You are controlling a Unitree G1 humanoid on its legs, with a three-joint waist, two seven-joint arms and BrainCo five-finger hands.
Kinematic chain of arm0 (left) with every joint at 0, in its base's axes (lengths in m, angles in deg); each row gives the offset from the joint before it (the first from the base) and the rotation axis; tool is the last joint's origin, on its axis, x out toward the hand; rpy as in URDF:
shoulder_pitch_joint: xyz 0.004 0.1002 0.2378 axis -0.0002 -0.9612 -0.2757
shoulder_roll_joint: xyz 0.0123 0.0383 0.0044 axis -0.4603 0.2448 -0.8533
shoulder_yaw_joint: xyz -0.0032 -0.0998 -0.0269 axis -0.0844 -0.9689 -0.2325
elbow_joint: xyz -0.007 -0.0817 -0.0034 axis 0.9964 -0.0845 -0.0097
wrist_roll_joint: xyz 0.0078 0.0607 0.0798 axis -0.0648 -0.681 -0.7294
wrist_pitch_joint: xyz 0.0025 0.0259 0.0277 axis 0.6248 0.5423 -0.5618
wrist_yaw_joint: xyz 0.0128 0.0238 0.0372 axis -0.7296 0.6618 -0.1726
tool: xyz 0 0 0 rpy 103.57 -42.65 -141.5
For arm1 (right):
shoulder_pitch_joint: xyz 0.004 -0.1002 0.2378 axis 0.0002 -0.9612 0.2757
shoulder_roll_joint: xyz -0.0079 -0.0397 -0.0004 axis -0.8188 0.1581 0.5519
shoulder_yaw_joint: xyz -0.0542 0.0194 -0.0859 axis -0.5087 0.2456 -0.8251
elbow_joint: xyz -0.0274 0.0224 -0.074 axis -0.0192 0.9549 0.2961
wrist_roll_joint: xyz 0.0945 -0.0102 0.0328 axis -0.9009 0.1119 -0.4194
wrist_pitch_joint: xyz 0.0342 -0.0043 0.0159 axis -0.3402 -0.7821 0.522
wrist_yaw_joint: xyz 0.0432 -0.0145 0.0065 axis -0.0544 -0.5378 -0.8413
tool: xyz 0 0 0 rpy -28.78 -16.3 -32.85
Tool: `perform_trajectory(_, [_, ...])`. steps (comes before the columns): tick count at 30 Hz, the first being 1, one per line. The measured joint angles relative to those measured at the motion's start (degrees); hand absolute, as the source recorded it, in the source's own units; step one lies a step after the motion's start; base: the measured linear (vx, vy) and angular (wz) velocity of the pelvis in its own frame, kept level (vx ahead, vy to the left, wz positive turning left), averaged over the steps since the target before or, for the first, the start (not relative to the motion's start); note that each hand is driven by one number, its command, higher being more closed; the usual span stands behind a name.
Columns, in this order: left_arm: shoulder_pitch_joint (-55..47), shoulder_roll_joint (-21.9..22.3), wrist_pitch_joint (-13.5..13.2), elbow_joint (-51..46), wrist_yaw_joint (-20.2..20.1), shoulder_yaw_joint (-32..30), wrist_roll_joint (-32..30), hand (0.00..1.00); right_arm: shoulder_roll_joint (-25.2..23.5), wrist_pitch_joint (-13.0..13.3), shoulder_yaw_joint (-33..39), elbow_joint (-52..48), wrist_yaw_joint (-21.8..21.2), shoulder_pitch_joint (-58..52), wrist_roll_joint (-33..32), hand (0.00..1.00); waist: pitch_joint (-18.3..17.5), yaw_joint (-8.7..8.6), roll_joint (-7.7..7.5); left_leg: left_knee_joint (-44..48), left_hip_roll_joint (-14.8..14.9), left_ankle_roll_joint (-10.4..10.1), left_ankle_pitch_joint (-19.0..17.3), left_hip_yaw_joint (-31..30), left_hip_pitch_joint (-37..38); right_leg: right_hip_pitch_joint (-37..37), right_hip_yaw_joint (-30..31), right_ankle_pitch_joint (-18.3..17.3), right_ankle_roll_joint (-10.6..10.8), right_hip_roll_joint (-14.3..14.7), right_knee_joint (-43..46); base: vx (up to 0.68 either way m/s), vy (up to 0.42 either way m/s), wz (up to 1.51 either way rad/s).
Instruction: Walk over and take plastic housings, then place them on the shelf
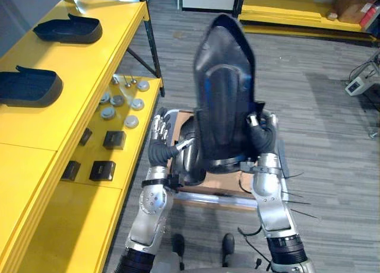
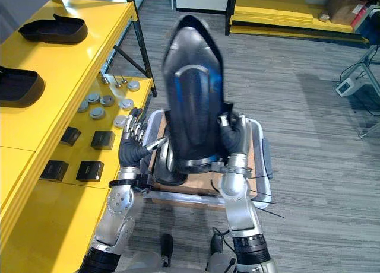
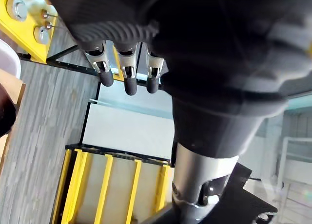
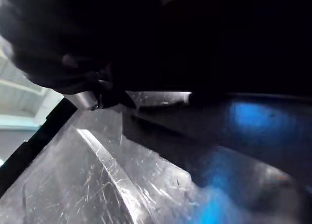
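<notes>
The right robot hand (image 1: 262,132) pinches the upright plastic housing (image 1: 222,89); the left robot hand (image 1: 160,130), spread, hovers at its 9 o'clock. This one-sided grip risks toppling.

A large black plastic housing (image 1: 222,89) stands upright in the air, glossy, long, and narrowing to a rounded point at its top (a raised oval panel runs down its middle, catching a blue sheen). The right hand (image 1: 261,133) grips its lower right edge. Two more black shells lie flat on the yellow shelf (image 1: 71,101) to the left, the far housing (image 1: 68,29) and the near housing (image 1: 29,86), set apart.
</notes>
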Motion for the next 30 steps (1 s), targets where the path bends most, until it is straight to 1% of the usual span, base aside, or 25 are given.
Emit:
perform_trajectory(2, [0.29, -0.49, 0.42, 1.87, 1.08, 0.07, 0.35, 0.00, 0.66, 0.00, -0.84, 0.00, 0.05, -0.01, -0.01, 1.00, -0.78, -0.02, -0.02, -1.49, 0.04, -0.05, 0.83, 0.31, 0.88, 0.01, 0.19, -0.16, -0.12, 0.08, -0.01, -0.03, -0.017, -0.06])
perform_trajectory(4, [0.68, -0.95, 1.29, 3.34, 1.16, 0.68, 0.46, 0.00, 1.33, 0.02, -1.91, 0.00, -0.10, 0.00, -0.07, 1.00, -1.35, -0.09, 0.04, -2.12, 0.06, -0.14, 1.14, 0.39, 1.04, -0.16, 0.26, -0.20, -0.13, 0.10, -0.01, -0.05, -0.018, -0.04])
perform_trajectory(5, [1.15, -1.77, 2.20, 4.05, 1.12, 2.88, 0.71, 0.00, 2.01, 0.21, -4.93, 0.00, -0.35, 0.00, -0.51, 1.00, -1.79, -0.24, 0.04, -2.67, 0.11, -0.32, 1.37, 0.58, 1.19, -0.36, 0.43, -0.19, -0.13, 0.17, 0.00, -0.04, -0.014, -0.06])
perform_trajectory(7, [2.02, -1.88, 2.72, 5.09, 0.74, 6.09, 0.89, 0.00, 1.50, 0.79, -8.58, -0.04, -1.03, 0.04, -0.92, 1.00, -2.08, -0.31, 0.00, -3.50, 0.19, -0.26, 1.92, 0.60, 1.51, -0.45, 0.51, -0.19, -0.13, 0.26, 0.01, -0.02, -0.008, -0.02])
perform_trajectory(9, [2.00, -2.24, 3.38, 5.74, 0.82, 6.77, 0.97, 0.00, 2.65, 1.79, -8.55, -0.11, -1.29, 0.50, -0.50, 1.00, -2.36, -0.18, -0.19, -3.82, 0.17, -0.27, 2.08, 0.59, 1.73, -0.38, 0.48, -0.18, -0.12, 0.26, 0.02, -0.02, -0.006, 0.01])
perform_trajectory(12, [2.02, -2.25, 3.47, 5.74, 0.85, 6.81, 0.96, 0.00, 2.77, 1.75, -8.55, 0.38, -1.25, 0.49, -0.55, 1.00, -3.52, -0.11, -0.33, -3.82, 0.10, -0.15, 2.17, 0.58, 1.76, -0.35, 0.49, -0.18, -0.12, 0.19, 0.02, 0.00, 0.000, 0.00])
perform_trajectory(16, [2.14, -2.25, 3.51, 5.73, 0.85, 6.76, 0.88, 0.00, 2.91, 1.77, -8.02, 1.51, -1.23, 0.50, -0.44, 1.00, -3.74, -0.08, -0.45, -3.98, 0.09, -0.11, 2.23, 0.58, 2.48, 0.30, 0.43, -0.19, -0.12, 0.17, 0.01, 0.00, 0.000, 0.00])
perform_trajectory(20, [2.12, -2.06, 3.66, 5.71, 0.78, 6.17, 0.73, 0.00, 2.93, 1.68, -6.39, 4.41, -1.27, 0.40, 0.09, 1.00, -3.78, -0.07, -0.45, -5.02, 0.11, -0.17, 2.90, 0.31, 2.89, 0.37, 0.18, -0.20, -0.11, 0.18, 0.04, -0.04, -0.010, 0.03])
perform_trajectory(23, [1.74, -1.39, 3.65, 5.50, -0.35, 4.13, 0.07, 0.00, 2.84, 1.31, -3.81, 5.00, -1.23, 0.39, 0.28, 1.00, -3.79, -0.04, -0.45, -5.02, 0.11, -0.22, 3.01, -0.16, 2.96, 0.68, -0.20, -0.21, -0.10, 0.16, 0.04, -0.02, -0.008, 0.08])
perform_trajectory(27, [-0.01, -1.32, 3.56, 4.59, -0.83, 1.81, -1.42, 0.00, 2.88, 0.10, 1.27, 5.02, -0.68, 0.40, 1.44, 1.00, -3.84, -0.02, -0.46, -5.04, 0.10, -0.24, 3.04, -0.66, 3.40, 1.32, -0.56, -0.43, 0.08, 0.13, 0.05, -0.01, -0.010, 0.06])
perform_trajectory(28, [-0.64, -1.30, 3.53, 4.44, -1.46, 1.08, -2.08, 0.00, 2.89, -0.13, 2.80, 5.04, -0.14, 0.39, 1.59, 1.00, -3.84, 0.01, -0.46, -5.04, 0.10, -0.27, 3.07, -0.77, 3.35, 1.32, -0.66, -0.44, 0.09, 0.13, 0.05, -0.01, -0.011, 0.03])
perform_trajectory(30, [-2.51, -1.28, 3.50, 3.05, -1.66, -0.04, -2.23, 0.00, 2.92, -0.13, 4.76, 5.03, 0.28, 0.34, 1.82, 1.00, -3.85, -0.07, -0.46, -5.05, 0.10, -0.28, 3.08, -0.85, 3.35, 1.36, -0.74, -0.48, 0.13, 0.12, 0.05, -0.01, -0.005, 0.02])
